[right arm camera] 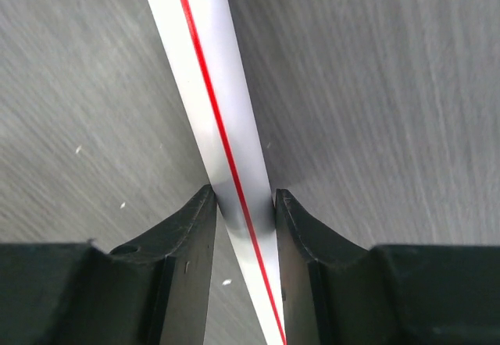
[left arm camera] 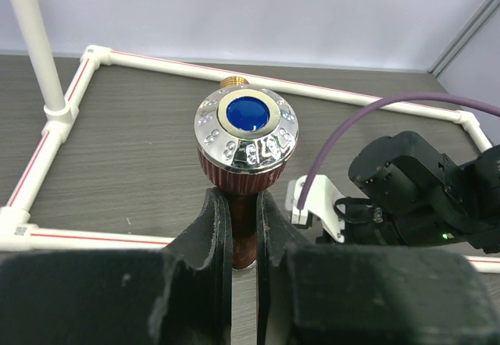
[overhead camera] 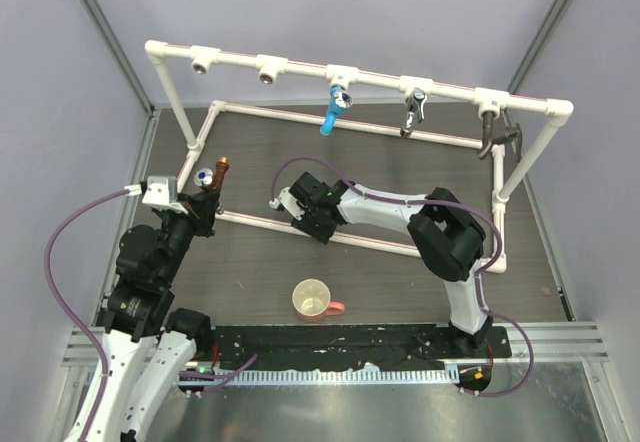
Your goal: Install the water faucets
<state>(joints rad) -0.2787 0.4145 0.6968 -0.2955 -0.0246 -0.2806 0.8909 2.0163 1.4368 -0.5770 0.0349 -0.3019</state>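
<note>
My left gripper [overhead camera: 207, 200] is shut on the copper-coloured faucet [overhead camera: 214, 175], held upright above the table at the frame's left. In the left wrist view the faucet [left arm camera: 244, 146] shows its chrome knob with a blue cap, its reddish stem clamped between my fingers [left arm camera: 217, 236]. My right gripper [overhead camera: 297, 208] is shut on the frame's near white base pipe [right arm camera: 211, 95], which has a red stripe. A blue faucet [overhead camera: 336, 107], a chrome faucet [overhead camera: 413, 110] and a dark faucet [overhead camera: 492, 132] hang from the top pipe [overhead camera: 300, 65]. Two tee sockets [overhead camera: 205, 60] at its left are empty.
A cream cup with a pink handle [overhead camera: 313, 300] stands on the table near the front. The white pipe frame [overhead camera: 498, 192] surrounds the middle of the table. Grey walls close in on both sides. The right arm [left arm camera: 422, 193] shows in the left wrist view.
</note>
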